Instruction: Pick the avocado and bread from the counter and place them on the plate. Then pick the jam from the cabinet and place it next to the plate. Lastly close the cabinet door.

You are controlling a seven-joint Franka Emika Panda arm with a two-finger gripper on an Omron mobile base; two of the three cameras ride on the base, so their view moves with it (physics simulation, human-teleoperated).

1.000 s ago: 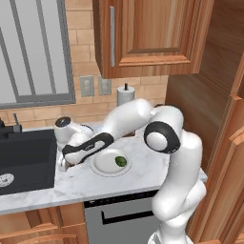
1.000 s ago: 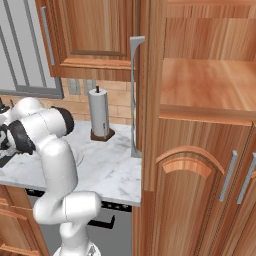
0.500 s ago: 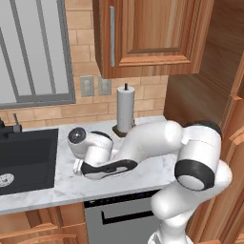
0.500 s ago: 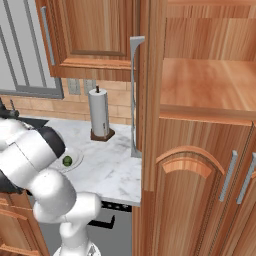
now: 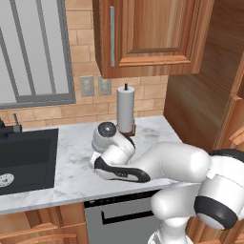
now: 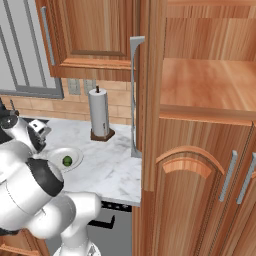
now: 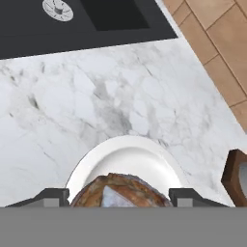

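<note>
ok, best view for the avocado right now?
Right base view: the avocado lies in plain sight on the plate. In the left base view the arm covers that spot; in the hand view the bread hides it.

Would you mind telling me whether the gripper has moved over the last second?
Yes. In the left base view the hand has swung right from beside the sink, toward the paper towel holder.

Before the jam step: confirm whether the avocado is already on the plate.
Yes, in the right base view the avocado sits on the plate.

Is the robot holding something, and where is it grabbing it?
Yes. The tool holds the bread by its two sides, above the plate.
</note>
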